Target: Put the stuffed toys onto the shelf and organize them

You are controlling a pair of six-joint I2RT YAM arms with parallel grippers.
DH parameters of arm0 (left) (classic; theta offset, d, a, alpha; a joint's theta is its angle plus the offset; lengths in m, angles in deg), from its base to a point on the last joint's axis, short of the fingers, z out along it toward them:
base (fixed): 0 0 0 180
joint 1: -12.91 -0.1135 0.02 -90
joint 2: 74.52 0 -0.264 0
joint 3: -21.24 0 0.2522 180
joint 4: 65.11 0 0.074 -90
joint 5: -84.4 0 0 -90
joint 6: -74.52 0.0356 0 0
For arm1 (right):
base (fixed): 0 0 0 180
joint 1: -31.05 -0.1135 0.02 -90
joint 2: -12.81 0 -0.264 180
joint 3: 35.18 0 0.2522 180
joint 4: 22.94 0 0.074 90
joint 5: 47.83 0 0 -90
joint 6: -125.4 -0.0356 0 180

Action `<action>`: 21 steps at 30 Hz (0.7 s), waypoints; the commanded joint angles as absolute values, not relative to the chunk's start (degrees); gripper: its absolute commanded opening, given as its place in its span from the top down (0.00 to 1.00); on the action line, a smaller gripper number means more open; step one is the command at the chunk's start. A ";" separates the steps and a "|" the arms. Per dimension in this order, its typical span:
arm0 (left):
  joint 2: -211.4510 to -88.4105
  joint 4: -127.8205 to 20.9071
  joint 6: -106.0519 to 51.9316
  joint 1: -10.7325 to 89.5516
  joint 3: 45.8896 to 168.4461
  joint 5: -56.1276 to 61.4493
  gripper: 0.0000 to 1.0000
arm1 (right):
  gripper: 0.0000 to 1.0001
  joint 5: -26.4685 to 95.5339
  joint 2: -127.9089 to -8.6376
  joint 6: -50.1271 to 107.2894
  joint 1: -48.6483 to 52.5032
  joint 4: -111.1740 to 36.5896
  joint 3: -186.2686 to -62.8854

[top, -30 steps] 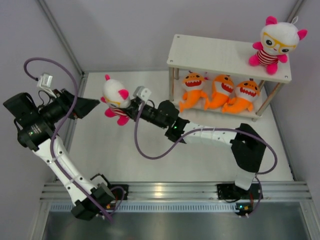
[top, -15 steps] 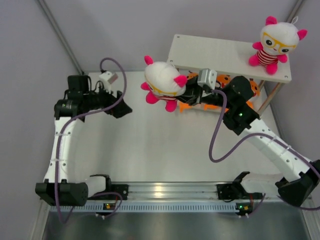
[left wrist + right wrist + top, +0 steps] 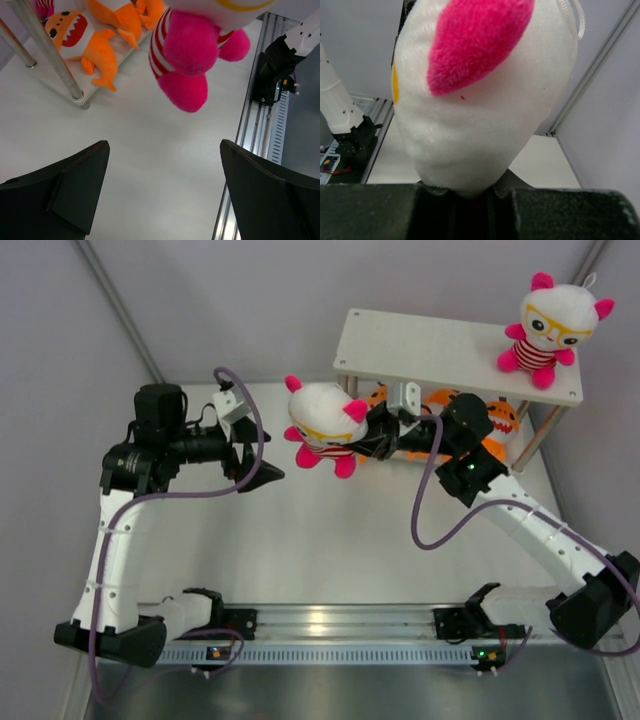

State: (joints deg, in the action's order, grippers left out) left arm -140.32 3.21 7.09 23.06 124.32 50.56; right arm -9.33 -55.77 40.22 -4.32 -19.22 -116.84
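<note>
Two arms have moved in the last second. On the left, my left end effector (image 3: 258, 470) has swung in from the left side of the surface (image 3: 330, 550) and now points toward the middle. It is released, its fingers (image 3: 75, 190) standing wide apart with nothing between them. Its wrist camera looks up at a pink foot and red stripes hanging overhead.

In the middle, the white-headed doll (image 3: 322, 420) was already held in the air a second ago. It has since been lifted higher and carried rightward, and now hangs in the air just in front of the left end of the shelf (image 3: 420, 345). My right end effector (image 3: 378, 438) is clenched on it from the shelf side. The right wrist camera is filled by the doll's head and one pink ear, so I cannot see exactly where the fingers bite.

On the right, nothing on the shelf has changed. The orange sharks (image 3: 500, 420) lie on the lower board, partly hidden behind my right arm, and a second doll (image 3: 555, 325) sits at the top board's far right end.

I judge that the doll is midway to its place. The bare stretch of the top board beside its twin looks like the likely spot, but it goes to my left end effector first.
</note>
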 commanded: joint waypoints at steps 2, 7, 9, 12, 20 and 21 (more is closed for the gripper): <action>-141.14 2.52 7.72 24.77 126.32 53.99 0.02 | 1.00 -9.77 -61.01 38.03 -9.36 -11.47 -122.14; -140.97 2.52 7.29 25.13 126.05 56.97 0.02 | 1.00 -10.12 -67.24 35.93 -12.63 -8.66 -126.10; -140.88 2.44 7.37 25.13 125.97 56.81 0.05 | 1.00 -11.17 -68.14 32.70 -12.98 -6.83 -126.90; -140.79 2.52 7.98 25.21 125.35 54.00 0.22 | 1.00 -11.61 -68.23 30.48 -13.15 -1.64 -125.67; -141.06 2.44 6.84 25.21 126.14 59.79 0.70 | 1.00 -12.85 -69.90 29.95 -14.91 -1.45 -127.17; -141.06 2.52 6.50 25.21 126.40 59.88 0.87 | 1.00 -12.76 -69.98 30.12 -14.91 -1.63 -127.25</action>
State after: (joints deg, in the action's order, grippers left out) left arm -141.16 3.52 6.47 24.96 124.40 56.79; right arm -10.86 -69.98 31.06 -13.52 -5.91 -124.38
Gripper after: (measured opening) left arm 0.232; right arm 0.121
